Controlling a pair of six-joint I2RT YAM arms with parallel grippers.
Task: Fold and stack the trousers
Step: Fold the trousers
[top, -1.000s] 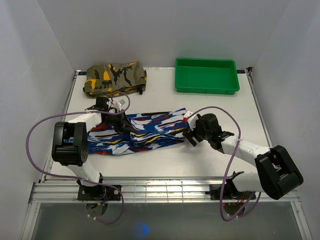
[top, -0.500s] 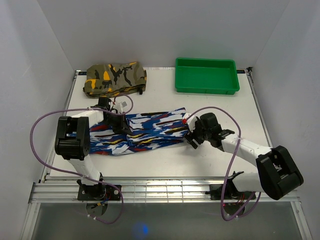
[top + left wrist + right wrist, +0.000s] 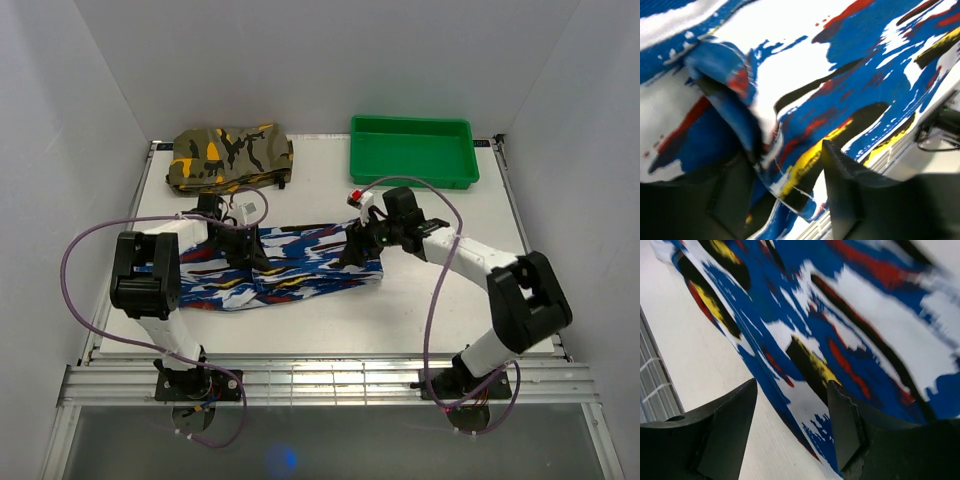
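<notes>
Top view: shows one pair of long soft royal-blue printed trousers (image 3: 285, 268), streaked white, red, black and yellow, laid out left to right across the middle of the white table (image 3: 430, 300). Shows also one folded olive-brown camouflage garment (image 3: 230, 157) at the far left corner, well apart from one green rectangular plastic tray (image 3: 411, 181) at the far right. Counts two white-and-black arms and two purple cables (image 3: 72, 265), one per arm. Places the left gripper (image 3: 245, 255) low on the left half of the trousers, forearm reaching rightward from a raised elbow. Places the right gripper (image 3: 358, 250) raised above the right end of the trousers, its arm extended far and leftward from the base. Picks out one small white-and-red tag (image 3: 358, 195) by the right wrist and one white tag (image 3: 247, 207) by the left wrist, both too small to read. Left wrist view: fills almost wholly with the trousers (image 3: 840, 75). Shows the left gripper (image 3: 785, 185) with its two dark fingers (image 3: 845, 200) spread, a raised fold of the cloth standing between them, close to the left-hand one. Right wrist view: shows the right gripper (image 3: 790, 430) with two dark fingers (image 3: 727, 430) parted over the edge of the trousers (image 3: 840, 315), one above bare table (image 3: 700, 355), the other above the print, gripping nothing.
</notes>
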